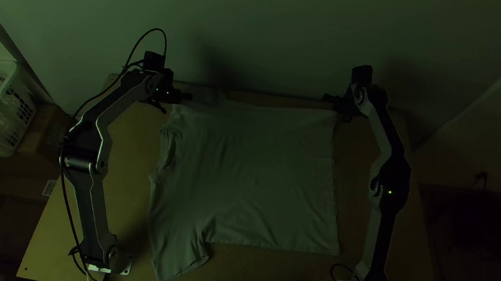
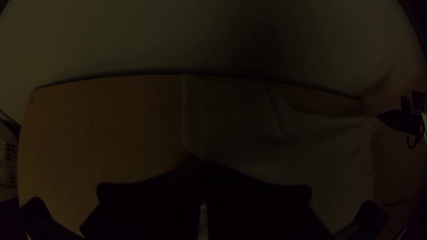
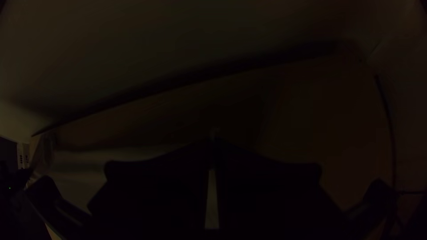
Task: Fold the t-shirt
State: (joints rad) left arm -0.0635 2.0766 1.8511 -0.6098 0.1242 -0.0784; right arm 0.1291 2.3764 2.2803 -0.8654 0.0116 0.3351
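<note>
Shirt (image 1: 252, 173) spread, body nearward of both grippers. Left gripper (image 1: 190, 97) pinches its far-left edge, right gripper (image 1: 327, 98) its far-right corner. Fold likely goes nearward.

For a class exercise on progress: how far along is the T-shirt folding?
Done: the T-shirt lies spread, near sleeve sticking out. In hand: the right end effector pinches the far hem corner; the left end effector seems to grip cloth by the far sleeve. Remaining: all the folding, as no fold shows.
</note>
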